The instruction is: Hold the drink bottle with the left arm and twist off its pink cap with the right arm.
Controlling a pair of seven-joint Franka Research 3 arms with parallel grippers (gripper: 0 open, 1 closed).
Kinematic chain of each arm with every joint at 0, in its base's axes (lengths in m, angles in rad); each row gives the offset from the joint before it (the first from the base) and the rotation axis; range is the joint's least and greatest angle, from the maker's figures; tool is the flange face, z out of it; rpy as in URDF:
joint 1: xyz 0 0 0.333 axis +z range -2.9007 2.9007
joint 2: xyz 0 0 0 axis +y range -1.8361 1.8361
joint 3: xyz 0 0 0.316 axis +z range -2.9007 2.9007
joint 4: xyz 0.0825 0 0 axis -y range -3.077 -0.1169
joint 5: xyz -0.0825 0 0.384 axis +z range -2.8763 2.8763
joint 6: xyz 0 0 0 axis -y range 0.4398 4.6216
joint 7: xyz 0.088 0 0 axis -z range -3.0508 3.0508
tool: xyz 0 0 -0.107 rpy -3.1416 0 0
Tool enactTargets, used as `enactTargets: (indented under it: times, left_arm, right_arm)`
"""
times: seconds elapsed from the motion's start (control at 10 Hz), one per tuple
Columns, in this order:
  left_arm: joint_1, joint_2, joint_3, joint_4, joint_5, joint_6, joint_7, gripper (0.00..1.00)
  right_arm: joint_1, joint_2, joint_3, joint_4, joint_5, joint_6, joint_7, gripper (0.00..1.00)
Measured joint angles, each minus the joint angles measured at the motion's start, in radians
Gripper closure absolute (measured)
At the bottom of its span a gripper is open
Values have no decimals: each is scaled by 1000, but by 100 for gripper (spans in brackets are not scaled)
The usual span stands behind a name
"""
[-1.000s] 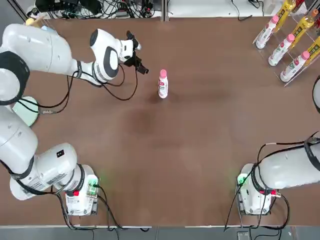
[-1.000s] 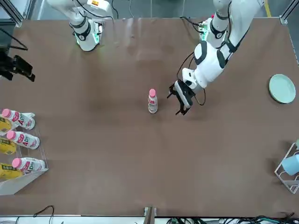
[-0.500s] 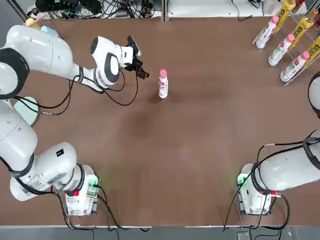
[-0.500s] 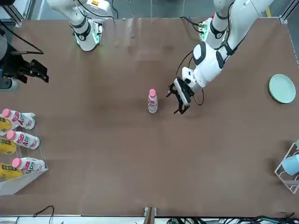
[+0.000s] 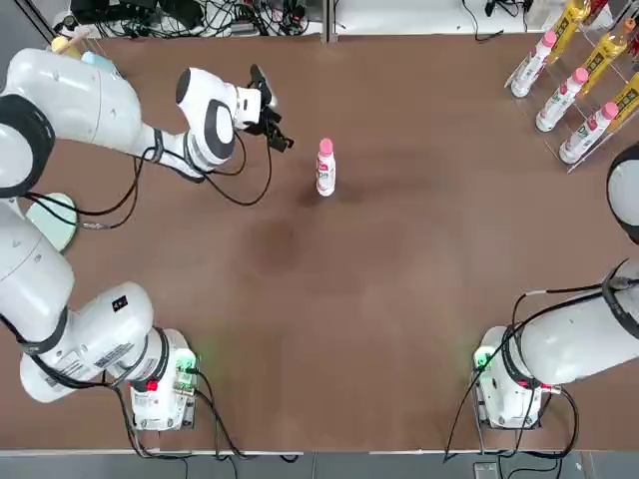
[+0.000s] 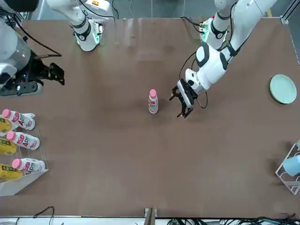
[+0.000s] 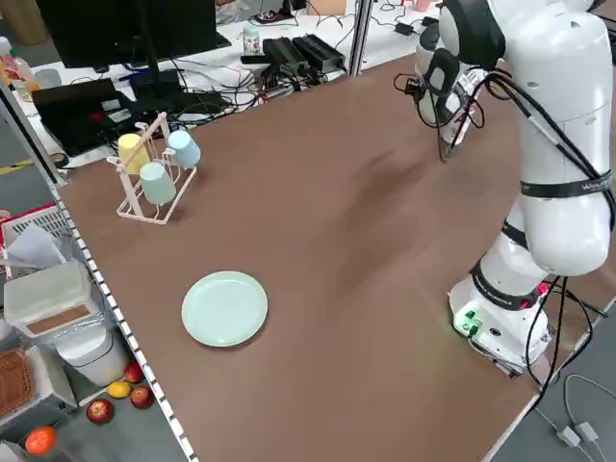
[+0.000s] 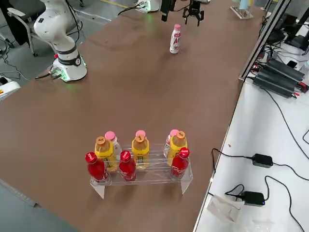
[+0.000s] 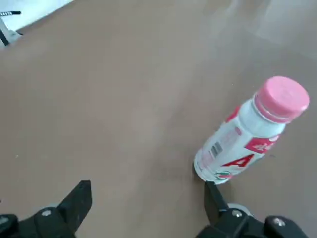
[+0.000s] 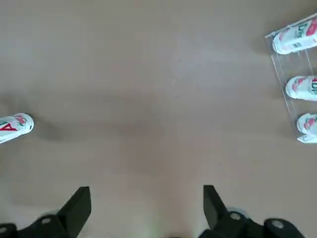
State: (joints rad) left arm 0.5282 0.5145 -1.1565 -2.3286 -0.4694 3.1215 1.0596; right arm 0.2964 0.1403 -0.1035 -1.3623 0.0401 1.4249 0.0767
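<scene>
In the top view, your left gripper point(image 5: 282, 138) sits at upper left, fingers spread and empty, just beside the bottle. In the front view, your right gripper point(image 6: 61, 75) hangs at upper left, also wide open. Your rack point(image 5: 589, 85) fills the top view's upper right; bare table point(image 5: 399, 319) lies between. The small white bottle point(image 5: 325, 172) stands upright, upper centre, red-and-green label, pink cap point(image 5: 325, 147) on.

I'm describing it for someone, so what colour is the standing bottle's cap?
The cap is pink, clearest in the left wrist view.
</scene>
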Motion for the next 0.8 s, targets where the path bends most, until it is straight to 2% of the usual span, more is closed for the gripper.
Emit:
enactTargets:
  times: [0.5,0.8]
  left_arm:
    - [-9,-1,0,4,0,0,7,0]
    - [-8,-3,12,4,1,0,50,0]
  right_arm:
    - [103,77,1,-4,1,57,1,0]
    - [172,100,2,-4,1,131,15,0]
